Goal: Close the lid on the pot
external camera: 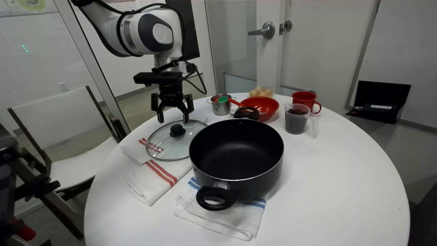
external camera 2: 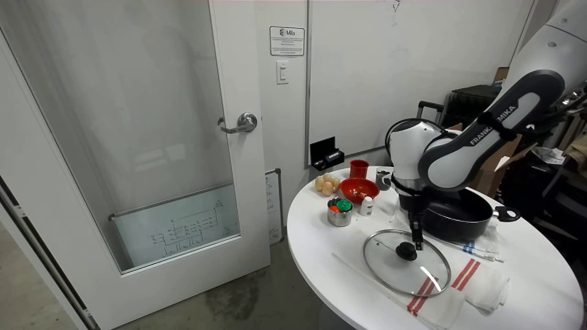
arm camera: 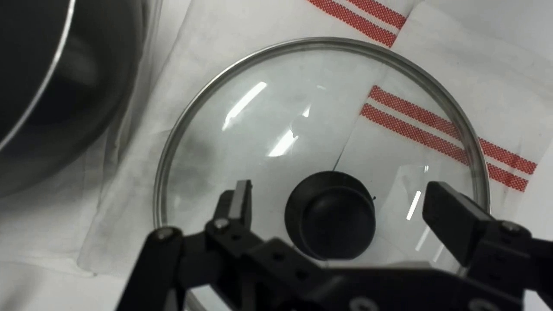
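The glass lid (external camera: 175,145) with a metal rim lies flat on folded towels beside the pot. It also shows in the exterior view (external camera 2: 399,275) and the wrist view (arm camera: 311,108). Its black knob (arm camera: 330,216) points up. The wide black pot (external camera: 235,153) stands uncovered on the table; it shows in an exterior view (external camera 2: 454,224) and its side in the wrist view (arm camera: 65,86). My gripper (arm camera: 337,190) is open and points down over the lid. In the wrist view the knob appears between the fingers, apart from both. The fingertips (external camera: 173,121) are still above the knob.
Towels with red stripes (external camera: 160,177) lie under the lid, a blue-striped towel (external camera: 222,218) under the pot. Behind stand a steel pot (external camera: 222,107), a red bowl (external camera: 263,106), eggs (external camera: 261,92), a red mug (external camera: 304,99), a measuring cup (external camera: 295,123) and a white bottle (external camera 2: 366,206).
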Controlling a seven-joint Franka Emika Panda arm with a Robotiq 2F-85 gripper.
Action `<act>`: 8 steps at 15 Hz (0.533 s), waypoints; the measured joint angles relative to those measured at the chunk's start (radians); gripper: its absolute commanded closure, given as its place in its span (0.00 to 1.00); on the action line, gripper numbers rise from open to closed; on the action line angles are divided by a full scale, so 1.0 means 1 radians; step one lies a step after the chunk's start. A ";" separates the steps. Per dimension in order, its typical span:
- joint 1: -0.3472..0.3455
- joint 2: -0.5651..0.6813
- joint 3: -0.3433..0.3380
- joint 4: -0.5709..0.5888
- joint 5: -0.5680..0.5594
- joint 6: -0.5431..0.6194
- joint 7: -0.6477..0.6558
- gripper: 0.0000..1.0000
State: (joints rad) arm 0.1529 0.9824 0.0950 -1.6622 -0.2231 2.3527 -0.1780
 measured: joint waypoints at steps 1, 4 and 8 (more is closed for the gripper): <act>0.000 0.008 0.003 0.000 0.000 0.002 0.000 0.00; 0.000 0.031 0.011 0.004 0.000 0.008 -0.001 0.00; 0.001 0.055 0.020 0.016 0.000 0.016 -0.005 0.00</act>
State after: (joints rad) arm 0.1539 1.0372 0.1152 -1.6462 -0.2231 2.3689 -0.1829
